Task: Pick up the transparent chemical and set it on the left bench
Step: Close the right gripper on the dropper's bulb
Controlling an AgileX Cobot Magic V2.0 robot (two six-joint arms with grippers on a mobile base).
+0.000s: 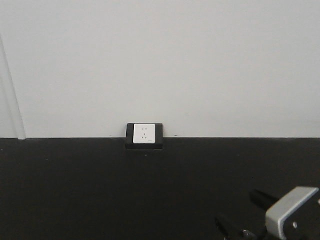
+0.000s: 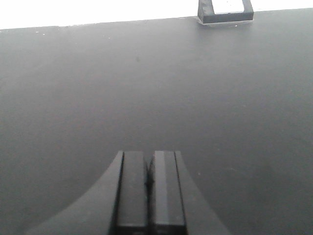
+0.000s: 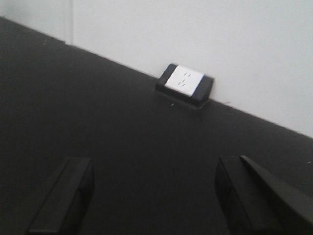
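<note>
The transparent chemical is out of view in every frame. A matte black bench top [image 1: 100, 190] fills the lower half of the front view; I cannot tell whether it is the left bench. My left gripper [image 2: 148, 154] is shut, its two pads pressed together with nothing between them, low over the black top [image 2: 146, 88]. My right gripper [image 3: 152, 164] stands open and empty above the same surface [image 3: 98, 122], fingers far apart. In the front view the right gripper [image 1: 235, 205] shows at the bottom right, behind its silver bracket [image 1: 292, 210].
A white wall runs along the back edge of the bench. A black-framed white power socket [image 1: 145, 135] sits on the top against the wall, ahead of both grippers: socket [image 2: 225, 12], socket [image 3: 186, 81]. A white vertical strip [image 1: 12, 95] stands at far left.
</note>
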